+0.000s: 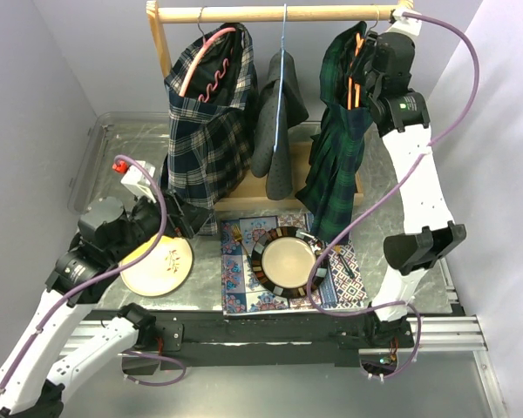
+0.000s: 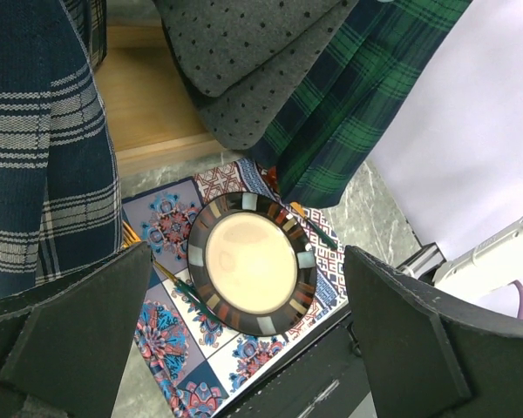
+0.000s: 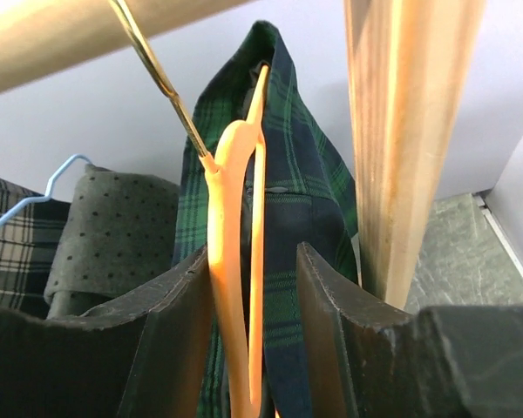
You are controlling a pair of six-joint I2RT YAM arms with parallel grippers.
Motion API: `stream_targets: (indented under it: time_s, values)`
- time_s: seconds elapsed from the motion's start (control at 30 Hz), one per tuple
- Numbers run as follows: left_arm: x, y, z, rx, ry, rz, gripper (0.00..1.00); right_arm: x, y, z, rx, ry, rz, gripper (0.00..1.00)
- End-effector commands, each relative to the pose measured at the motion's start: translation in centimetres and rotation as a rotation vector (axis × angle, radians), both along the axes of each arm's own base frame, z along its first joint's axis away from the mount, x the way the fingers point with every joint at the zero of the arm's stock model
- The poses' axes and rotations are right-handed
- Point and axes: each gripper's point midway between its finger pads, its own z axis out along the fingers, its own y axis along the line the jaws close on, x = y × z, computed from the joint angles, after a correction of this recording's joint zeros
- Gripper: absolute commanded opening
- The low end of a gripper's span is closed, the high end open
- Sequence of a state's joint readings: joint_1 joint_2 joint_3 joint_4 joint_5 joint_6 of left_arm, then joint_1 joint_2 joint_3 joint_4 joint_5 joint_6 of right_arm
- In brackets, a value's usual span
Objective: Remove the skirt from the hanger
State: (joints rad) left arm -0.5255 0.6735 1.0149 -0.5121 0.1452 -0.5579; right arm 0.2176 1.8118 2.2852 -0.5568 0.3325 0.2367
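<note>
Removal is pending: green skirt [image 1: 336,165] hangs on orange hanger [image 3: 235,287] from rod [image 1: 279,13]. Right gripper [image 3: 254,261] straddles the hanger, jaws part-open, not clamped; left gripper [image 2: 246,254] is wide open, empty.

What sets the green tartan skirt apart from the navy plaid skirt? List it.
The green tartan skirt hangs rightmost on an orange hanger; the navy plaid skirt leftmost on a pink hanger. The right gripper straddles the green skirt's hanger; no gripper is at the navy skirt's. Both hang from the wooden rod.
</note>
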Motion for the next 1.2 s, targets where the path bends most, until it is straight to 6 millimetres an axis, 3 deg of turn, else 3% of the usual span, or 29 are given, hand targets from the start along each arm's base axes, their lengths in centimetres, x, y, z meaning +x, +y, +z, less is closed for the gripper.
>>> stream_targets:
  time_s: [0.0, 0.07, 0.17, 0.3, 0.43, 0.67, 0.87, 1.03, 1.17]
  values:
    - [0.6, -0.6, 1.5, -0.018, -0.050, -0.018, 0.97, 0.5, -0.7, 1.9, 0.008, -0.069, -0.035, 0.47]
    - [0.8, -0.6, 1.6, -0.011, -0.054, -0.012, 0.97, 0.8, -0.5, 1.9, 0.006, -0.072, -0.033, 0.44]
    - [1.1, -0.5, 1.4, 0.003, -0.052, -0.001, 0.97, 0.8, -0.6, 3.0, 0.012, -0.104, -0.029, 0.31]
    - [1.3, -0.6, 1.2, 0.008, -0.047, -0.001, 0.97, -0.7, -0.6, 6.5, 0.033, -0.189, -0.011, 0.00]
    - [1.4, -0.7, 1.5, 0.001, -0.059, -0.003, 0.97, -2.9, -0.3, 10.0, 0.057, -0.307, 0.032, 0.00]
    - [1.8, -0.3, 2.7, 0.022, -0.094, 0.016, 0.97, -5.3, 0.1, 14.1, 0.065, -0.421, 0.081, 0.00]
    - [2.0, -0.6, 3.9, 0.030, -0.108, 0.005, 0.97, -6.3, 0.1, 14.8, 0.061, -0.432, 0.094, 0.00]
    - [2.2, -0.7, 4.5, 0.032, -0.116, 0.003, 0.97, -7.7, 0.4, 14.4, 0.068, -0.408, 0.125, 0.00]
    - [2.5, -0.5, 6.2, 0.030, -0.150, 0.016, 0.97, -9.0, 0.3, 13.7, 0.084, -0.362, 0.135, 0.00]
